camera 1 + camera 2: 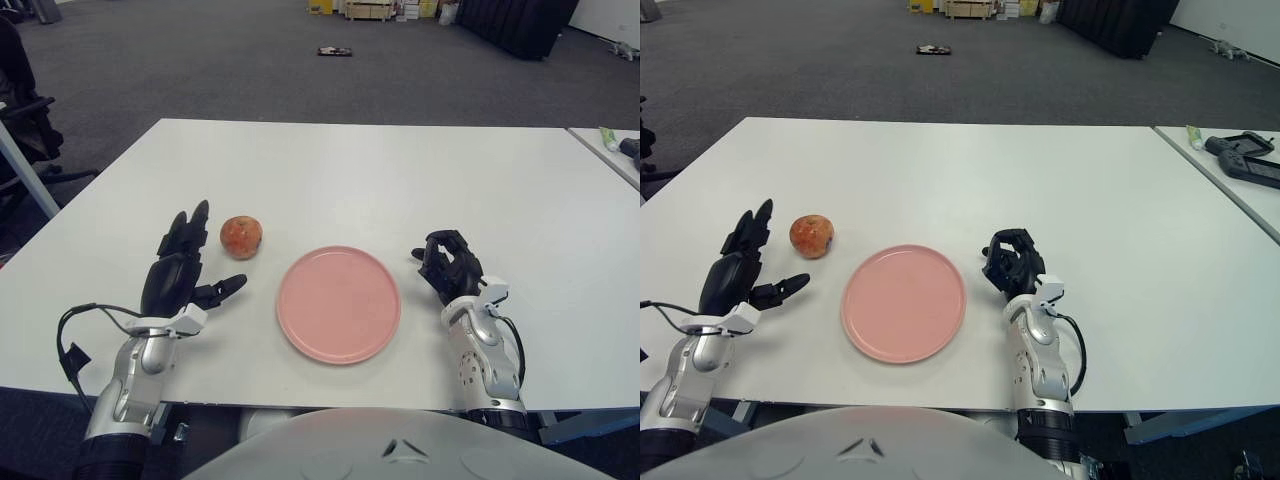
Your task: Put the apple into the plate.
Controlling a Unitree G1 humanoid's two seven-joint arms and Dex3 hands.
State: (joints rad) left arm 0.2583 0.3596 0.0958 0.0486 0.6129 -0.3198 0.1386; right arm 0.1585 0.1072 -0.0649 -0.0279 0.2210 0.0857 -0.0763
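The apple [241, 236] is round and reddish-orange with paler mottling, and sits upright on the white table [400, 180], left of the plate [339, 304] and a little farther back. It is apart from the plate, with bare table between them. The plate is pink, round and shallow, and holds nothing.

The left hand [180, 268] shows just left of the apple and slightly nearer the robot, its fingers spread wide and its thumb pointing toward the plate; it grips nothing, and there seems to be a narrow gap between the fingertips and the apple, though the angle makes that hard to confirm. The right hand [450, 267] shows just right of the plate, its fingers curled in on themselves around nothing.

The right eye view takes in more of the neighbouring table at the far right, where a dark controller-like device [1248, 158] lies; the left eye view catches only its edge.
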